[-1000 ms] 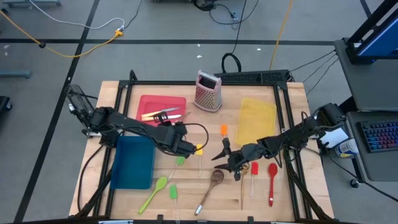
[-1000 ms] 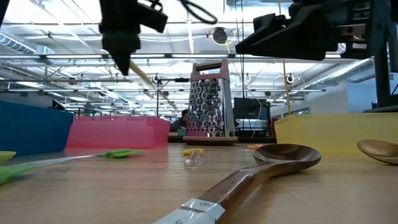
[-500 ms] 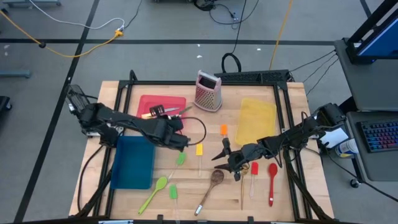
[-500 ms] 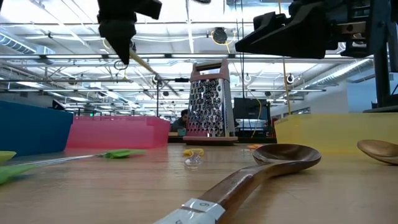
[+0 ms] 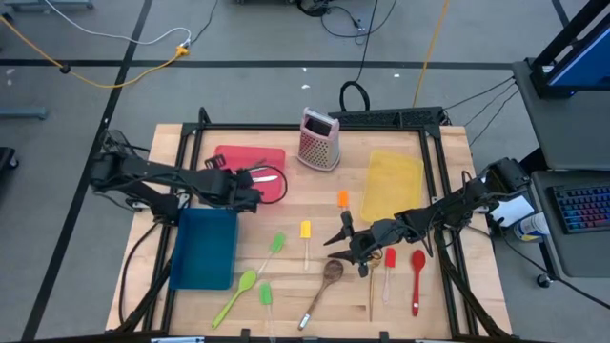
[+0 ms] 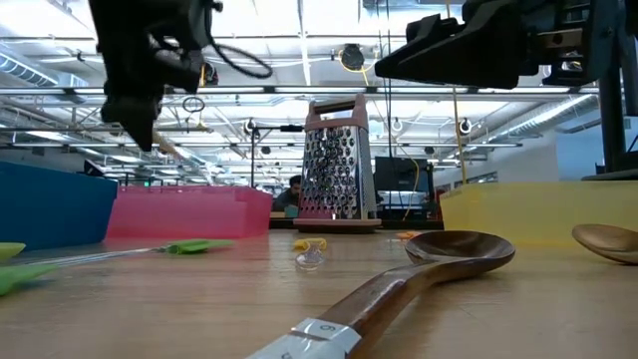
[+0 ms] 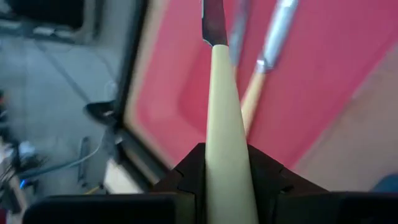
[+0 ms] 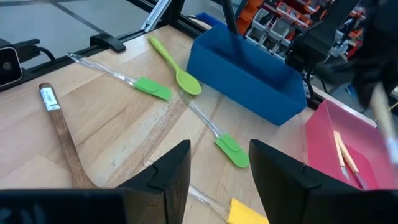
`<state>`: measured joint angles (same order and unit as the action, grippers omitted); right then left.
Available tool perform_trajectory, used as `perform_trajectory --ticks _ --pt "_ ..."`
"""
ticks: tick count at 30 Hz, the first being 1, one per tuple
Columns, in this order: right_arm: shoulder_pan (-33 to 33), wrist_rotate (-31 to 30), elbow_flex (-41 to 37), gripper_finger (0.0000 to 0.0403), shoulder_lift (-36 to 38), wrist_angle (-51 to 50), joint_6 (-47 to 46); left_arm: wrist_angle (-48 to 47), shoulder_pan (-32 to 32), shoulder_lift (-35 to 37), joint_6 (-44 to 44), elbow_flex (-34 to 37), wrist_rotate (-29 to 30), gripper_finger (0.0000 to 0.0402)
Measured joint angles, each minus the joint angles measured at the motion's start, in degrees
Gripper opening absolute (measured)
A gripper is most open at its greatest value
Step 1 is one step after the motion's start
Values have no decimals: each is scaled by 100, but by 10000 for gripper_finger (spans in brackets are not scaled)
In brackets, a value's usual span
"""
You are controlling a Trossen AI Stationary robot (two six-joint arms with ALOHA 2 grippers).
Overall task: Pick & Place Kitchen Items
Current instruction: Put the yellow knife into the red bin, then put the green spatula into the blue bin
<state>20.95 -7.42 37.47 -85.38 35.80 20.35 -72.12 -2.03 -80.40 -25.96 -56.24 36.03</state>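
The left gripper (image 5: 250, 183) is clamping a cream-handled knife (image 7: 222, 118) above the red tray (image 5: 229, 157); the right gripper (image 5: 343, 243) is hovering, jaws apart and empty, above the wooden spoon (image 5: 324, 282) on the bench (image 5: 315, 205)

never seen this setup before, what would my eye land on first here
Most likely the left end effector, which is clamped on a cream-handled knife above the red tray at the table's back left. Next, the metal grater standing upright at the back centre, between the red tray and the yellow tray. Then the scatter of small utensils across the front, where the right end effector hangs open near the wooden spoon.
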Motion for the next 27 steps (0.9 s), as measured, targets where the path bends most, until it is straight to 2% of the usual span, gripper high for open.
perform_trajectory --ticks 7,13,20,27 --pt "0 -22 0 156 0 49 27 1459 379 62 1318 609 -245 101" --pt "0 -22 0 155 0 49 29 2136 742 63 2185 635 -494 90" --pt "0 -4 0 157 0 47 28 2315 1258 63 2421 635 -835 99" --pt "0 -1 0 157 0 45 27 2315 1753 63 2431 635 -859 121"
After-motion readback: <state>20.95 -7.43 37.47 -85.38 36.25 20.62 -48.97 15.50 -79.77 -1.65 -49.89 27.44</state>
